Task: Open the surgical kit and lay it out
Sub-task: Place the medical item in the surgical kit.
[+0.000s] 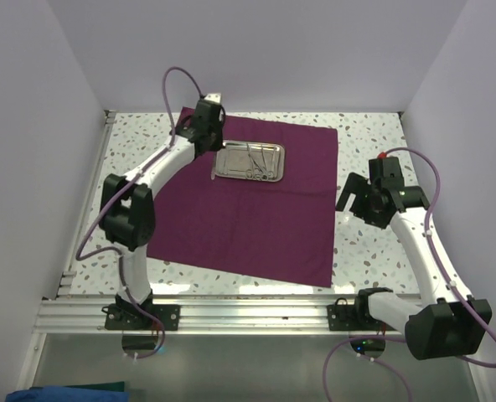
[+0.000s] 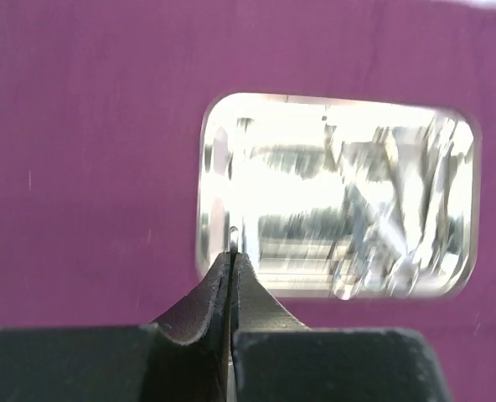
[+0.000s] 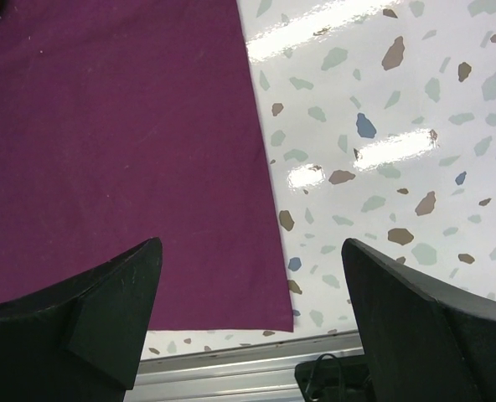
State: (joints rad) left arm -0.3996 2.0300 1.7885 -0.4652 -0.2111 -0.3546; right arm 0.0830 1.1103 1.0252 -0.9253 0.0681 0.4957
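Left pincer (image 2: 233, 256) pinched together above one tray (image 1: 229, 161) — right pincer (image 3: 250, 247) wide over one cloth (image 3: 105, 126).

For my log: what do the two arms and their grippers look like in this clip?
The left arm and right arm have white tubular links and bulky black joint housings. A lilac cable loops along each. A small red mark sits at the right wrist. The left gripper and right gripper each have two matte black fingers tapering to wedges.

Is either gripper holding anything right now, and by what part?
Right gripper: open, nothing. Left gripper: shut above the steel tray; a grip cannot be told.
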